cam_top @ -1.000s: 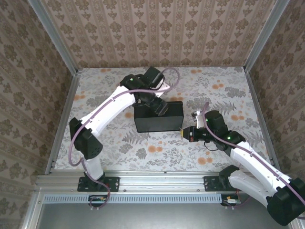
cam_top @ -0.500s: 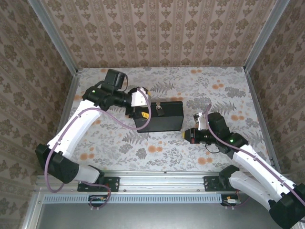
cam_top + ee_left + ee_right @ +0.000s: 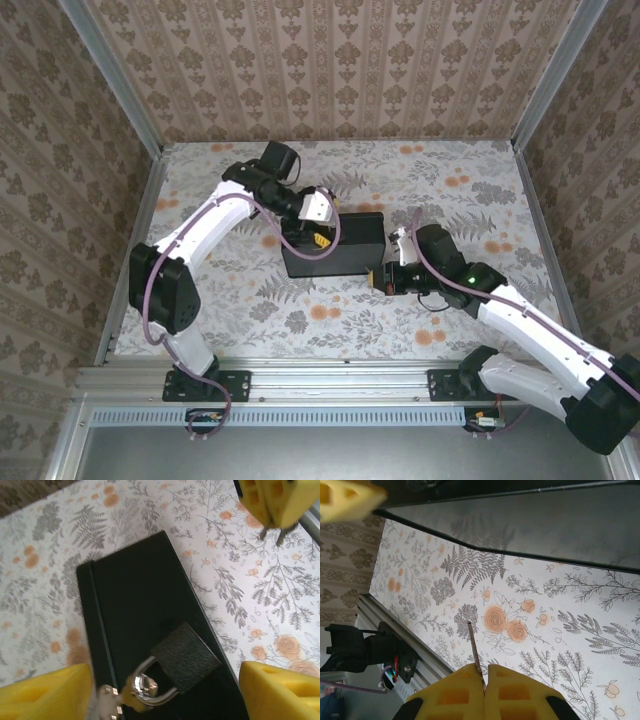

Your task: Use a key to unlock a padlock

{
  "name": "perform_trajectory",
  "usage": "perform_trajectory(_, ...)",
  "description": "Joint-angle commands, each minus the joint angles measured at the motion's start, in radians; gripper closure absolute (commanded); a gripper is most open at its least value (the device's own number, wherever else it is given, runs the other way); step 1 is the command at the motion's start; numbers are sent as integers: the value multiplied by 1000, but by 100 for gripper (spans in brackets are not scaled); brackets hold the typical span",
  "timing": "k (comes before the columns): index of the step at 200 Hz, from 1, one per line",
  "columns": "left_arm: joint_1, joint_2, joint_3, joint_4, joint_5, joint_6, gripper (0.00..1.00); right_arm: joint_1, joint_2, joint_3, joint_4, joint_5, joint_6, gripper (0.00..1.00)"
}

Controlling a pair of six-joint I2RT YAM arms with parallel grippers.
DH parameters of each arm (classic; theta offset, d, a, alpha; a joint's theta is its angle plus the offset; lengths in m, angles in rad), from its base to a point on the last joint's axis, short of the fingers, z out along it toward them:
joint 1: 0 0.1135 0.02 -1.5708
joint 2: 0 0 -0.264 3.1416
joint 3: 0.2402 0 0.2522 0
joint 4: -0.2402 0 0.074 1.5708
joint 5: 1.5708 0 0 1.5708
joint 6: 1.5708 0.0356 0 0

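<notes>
On the left half of the desk (image 3: 450, 190), the left hand (image 3: 320, 232) is held over the left end of a black box (image 3: 355, 255). Its yellow fingers (image 3: 45, 692) are spread wide, one at each side of the wrist view. Nothing is gripped between them, and no contact with the lid can be made out.

Between those fingers, on the lid, the padlock (image 3: 186, 662) is laid flat. Its dark body is turned up and to the right in that view. Its shackle (image 3: 145, 690) is turned down and to the left, toward a silver fitting (image 3: 107, 706) at the box edge that is too blurred to be named. The keyhole is not seen; it is judged to lie at the body's end away from the shackle.

Further right, at the near right corner of the box, the right hand (image 3: 385, 280) is placed low over the desk. Its pads (image 3: 515, 695) are pressed together on the key (image 3: 474, 647), whose thin blade is carried straight out ahead of the fingertips, with bare desk beneath it.

The padlock is thus found to the left of the key, across the lid and apart from it. The left hand is much the nearer to the lock. The blade is judged to need bringing round to the body's far end and lining up with the lock's long axis.
</notes>
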Motion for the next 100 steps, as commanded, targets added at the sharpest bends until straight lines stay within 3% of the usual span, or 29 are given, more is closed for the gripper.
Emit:
perform_trajectory(1,-10,49,91,-108,37,94,23,11,15,40,-3,22,6,100)
perform_trajectory(72,-22,132,205,-305,34,193,25,11,14,11,-7,38,7,100)
perform_trajectory(100,-25,160,214,-297,2,197,25,11,25,21,-13,32,2,100)
